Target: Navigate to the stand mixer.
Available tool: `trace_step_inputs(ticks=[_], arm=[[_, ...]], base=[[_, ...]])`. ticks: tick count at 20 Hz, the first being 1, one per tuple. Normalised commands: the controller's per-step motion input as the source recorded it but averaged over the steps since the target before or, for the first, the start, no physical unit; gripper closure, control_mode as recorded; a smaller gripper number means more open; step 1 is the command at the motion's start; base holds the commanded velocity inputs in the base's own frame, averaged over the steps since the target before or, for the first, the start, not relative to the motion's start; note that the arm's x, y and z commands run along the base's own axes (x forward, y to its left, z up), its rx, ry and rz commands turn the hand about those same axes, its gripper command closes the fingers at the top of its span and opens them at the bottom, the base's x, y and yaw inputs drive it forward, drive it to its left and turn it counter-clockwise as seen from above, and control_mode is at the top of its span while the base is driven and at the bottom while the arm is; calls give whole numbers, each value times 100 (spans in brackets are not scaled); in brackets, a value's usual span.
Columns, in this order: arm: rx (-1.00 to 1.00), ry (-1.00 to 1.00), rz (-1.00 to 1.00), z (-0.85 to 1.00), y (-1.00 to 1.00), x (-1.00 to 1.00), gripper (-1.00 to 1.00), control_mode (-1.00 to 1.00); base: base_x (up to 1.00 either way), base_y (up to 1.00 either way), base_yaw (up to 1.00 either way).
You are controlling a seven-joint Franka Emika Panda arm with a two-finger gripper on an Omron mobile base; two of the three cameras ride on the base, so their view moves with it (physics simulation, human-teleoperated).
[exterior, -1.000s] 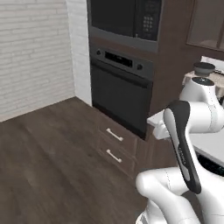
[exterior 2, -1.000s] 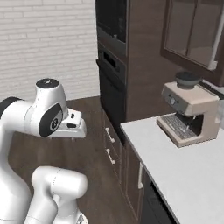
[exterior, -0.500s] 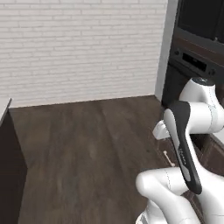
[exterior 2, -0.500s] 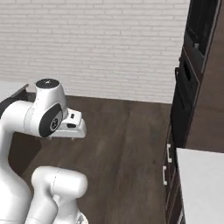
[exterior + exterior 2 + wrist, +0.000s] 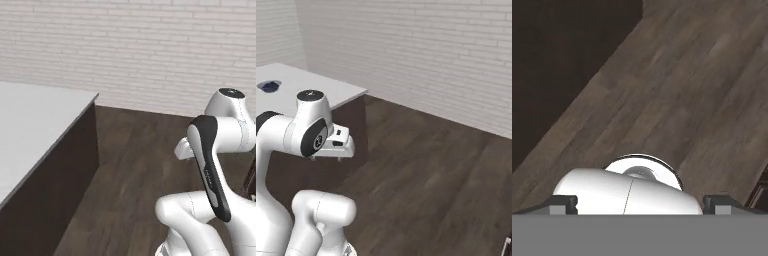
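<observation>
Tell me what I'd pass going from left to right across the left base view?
White countertop → its dark cabinet side → bare dark wood floor → the robot's white arm, with the pale brick wall running behind all of it.

1. A whitewashed brick wall (image 5: 150, 45) spans the back of the room.
2. Dark wood-plank floor (image 5: 431, 170) runs up to it.
3. A pale-topped island counter (image 5: 30, 125) with dark sides stands at the left.
</observation>
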Motion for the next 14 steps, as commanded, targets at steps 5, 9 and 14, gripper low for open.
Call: trace_step_inputs(ticks=[5, 9, 14], arm=[[0, 0, 0, 0, 0, 0, -100, 100], [0, 0, 0, 0, 0, 0, -100, 100], [0, 0, 0, 0, 0, 0, -100, 100]], base=[[9, 8, 72], [14, 22, 68], [30, 50, 57]])
